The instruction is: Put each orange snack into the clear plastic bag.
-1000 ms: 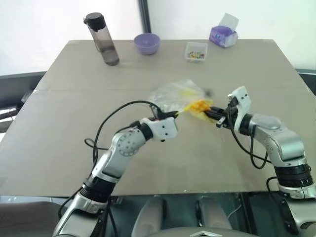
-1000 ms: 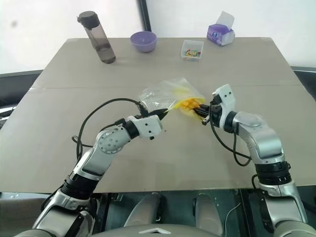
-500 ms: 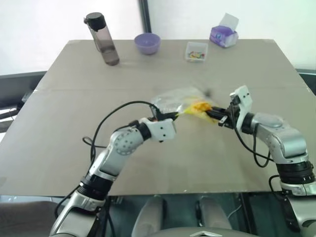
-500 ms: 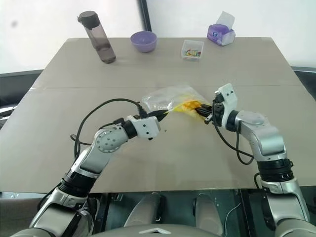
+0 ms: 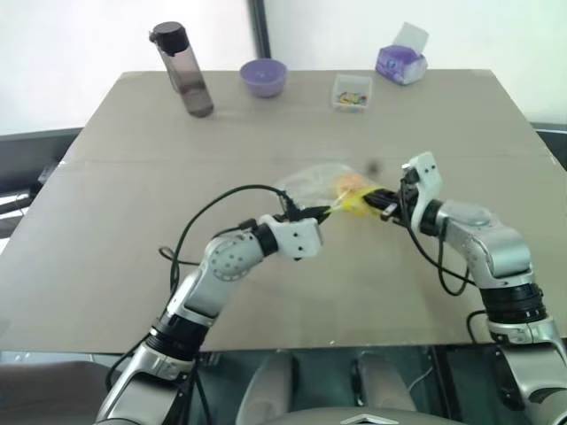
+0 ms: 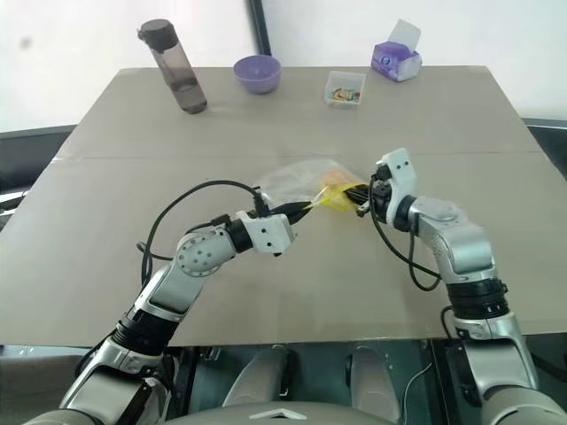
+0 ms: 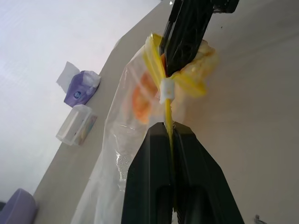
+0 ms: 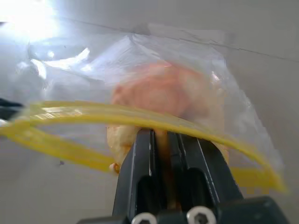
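The clear plastic bag [image 5: 308, 182] hangs crumpled above the table's middle. My left gripper [image 7: 169, 127] is shut on the bag's yellow strip [image 7: 166, 109], reaching from the left. My right gripper [image 5: 373, 200] comes in from the right, close to the left one, and its fingers [image 8: 148, 154] are shut on the near edge of the orange snack [image 8: 159, 91]. The snack [image 5: 351, 183] sits at the bag's mouth and shows through the plastic beyond the strip. How far inside it lies I cannot tell.
Along the far edge of the table [image 5: 106, 266] stand a dark bottle [image 5: 183, 73], a purple bowl [image 5: 264, 77], a small clear box of colourful bits [image 5: 352, 92] and a purple tissue box [image 5: 400, 62]. Cables loop off both wrists.
My right gripper has moved left with the snack, toward the left gripper and deeper into the bag's mouth. The bag looks more bunched. The left gripper has hardly moved.
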You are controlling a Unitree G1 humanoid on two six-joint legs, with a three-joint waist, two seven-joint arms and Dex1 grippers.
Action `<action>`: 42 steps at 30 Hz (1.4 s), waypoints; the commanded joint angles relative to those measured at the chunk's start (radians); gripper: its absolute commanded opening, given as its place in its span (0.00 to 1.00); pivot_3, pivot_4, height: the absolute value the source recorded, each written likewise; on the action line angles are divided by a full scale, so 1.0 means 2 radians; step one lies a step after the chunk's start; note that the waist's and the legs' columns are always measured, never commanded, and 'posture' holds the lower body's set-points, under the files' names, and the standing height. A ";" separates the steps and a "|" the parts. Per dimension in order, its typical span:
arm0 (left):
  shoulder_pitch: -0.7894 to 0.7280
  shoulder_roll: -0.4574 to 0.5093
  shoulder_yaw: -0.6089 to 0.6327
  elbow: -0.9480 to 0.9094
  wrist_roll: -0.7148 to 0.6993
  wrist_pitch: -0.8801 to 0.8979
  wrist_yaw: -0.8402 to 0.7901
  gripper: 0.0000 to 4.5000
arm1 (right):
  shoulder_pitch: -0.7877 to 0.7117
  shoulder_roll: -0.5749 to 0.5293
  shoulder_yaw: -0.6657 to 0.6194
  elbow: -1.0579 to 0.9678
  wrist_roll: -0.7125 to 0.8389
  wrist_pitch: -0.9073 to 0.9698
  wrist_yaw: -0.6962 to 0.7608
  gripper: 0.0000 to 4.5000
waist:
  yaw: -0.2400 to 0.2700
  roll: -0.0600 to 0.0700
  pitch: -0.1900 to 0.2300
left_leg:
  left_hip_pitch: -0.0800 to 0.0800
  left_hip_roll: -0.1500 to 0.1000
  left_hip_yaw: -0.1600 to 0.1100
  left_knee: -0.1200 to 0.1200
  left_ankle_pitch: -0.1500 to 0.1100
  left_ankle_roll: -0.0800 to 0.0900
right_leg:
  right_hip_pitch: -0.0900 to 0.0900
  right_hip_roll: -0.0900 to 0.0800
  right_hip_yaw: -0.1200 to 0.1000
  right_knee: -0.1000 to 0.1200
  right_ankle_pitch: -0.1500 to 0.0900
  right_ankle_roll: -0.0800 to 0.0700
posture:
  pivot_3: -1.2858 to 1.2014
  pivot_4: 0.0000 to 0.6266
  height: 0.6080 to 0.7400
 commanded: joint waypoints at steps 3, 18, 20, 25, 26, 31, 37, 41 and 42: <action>0.001 -0.003 -0.003 -0.010 -0.009 -0.002 -0.003 0.00 | -0.005 -0.008 0.027 0.000 -0.052 -0.054 -0.019 0.00 | 0.002 0.000 0.000 | 0.000 -0.001 0.000 0.000 0.000 0.000 | 0.000 0.000 0.000 0.000 0.000 0.000 | 0.52 0.24 1.00; 0.000 -0.024 0.017 -0.001 -0.021 0.038 0.015 0.00 | 0.002 0.010 0.014 -0.008 -0.036 -0.018 -0.029 0.96 | -0.008 0.000 0.000 | 0.000 -0.001 0.000 0.000 0.000 0.000 | 0.000 0.000 0.000 0.000 0.000 0.000 | 0.52 0.24 1.00; -0.002 -0.026 0.021 0.002 -0.021 0.043 0.021 0.00 | 0.008 0.004 0.013 -0.016 -0.032 -0.016 -0.023 1.00 | -0.008 0.000 0.000 | 0.000 -0.001 0.000 0.000 0.000 0.000 | 0.000 0.000 0.000 0.000 0.000 0.000 | 0.52 0.24 1.00; -0.007 -0.035 0.034 0.013 -0.019 0.065 0.047 0.00 | 0.028 -0.011 -0.024 -0.053 0.014 0.030 -0.018 1.00 | -0.008 0.000 0.000 | 0.000 -0.001 0.000 0.000 0.000 0.000 | 0.000 0.000 0.000 0.000 0.000 0.000 | 0.52 0.24 1.00; -0.008 -0.036 0.034 0.013 -0.019 0.066 0.048 0.00 | 0.035 -0.017 -0.030 -0.067 0.027 0.034 -0.007 1.00 | -0.008 0.000 0.000 | 0.000 -0.001 0.000 0.000 0.000 0.000 | 0.000 0.000 0.000 0.000 0.000 0.000 | 0.52 0.24 1.00; -0.008 -0.041 0.036 0.014 -0.025 0.071 0.052 0.00 | 0.075 -0.074 -0.043 -0.115 0.057 0.020 0.052 1.00 | -0.006 0.000 0.000 | 0.000 -0.001 0.000 0.000 0.000 0.000 | 0.000 0.000 0.000 0.000 0.000 0.000 | 0.52 0.24 1.00; -0.007 -0.043 0.034 0.015 -0.028 0.072 0.050 0.00 | 0.089 -0.176 0.004 -0.041 -0.060 -0.104 0.083 1.00 | -0.008 0.000 0.000 | 0.000 -0.001 0.000 0.000 0.000 0.000 | 0.001 0.000 -0.001 -0.001 0.000 0.000 | 0.52 0.24 1.00; -0.008 -0.041 0.036 0.020 -0.030 0.070 0.049 0.00 | 0.061 -0.165 0.033 0.026 -0.121 -0.166 0.057 1.00 | -0.010 0.000 0.000 | 0.000 0.000 0.000 0.000 0.000 0.000 | 0.001 0.000 0.000 -0.001 0.000 0.000 | 0.52 0.24 1.00; -0.008 -0.041 0.036 0.022 -0.030 0.070 0.049 0.00 | 0.056 -0.158 0.037 0.034 -0.127 -0.175 0.054 1.00 | -0.011 0.000 0.000 | 0.000 0.000 0.000 0.000 0.000 0.000 | 0.001 0.000 0.000 -0.001 0.000 0.000 | 0.52 0.24 1.00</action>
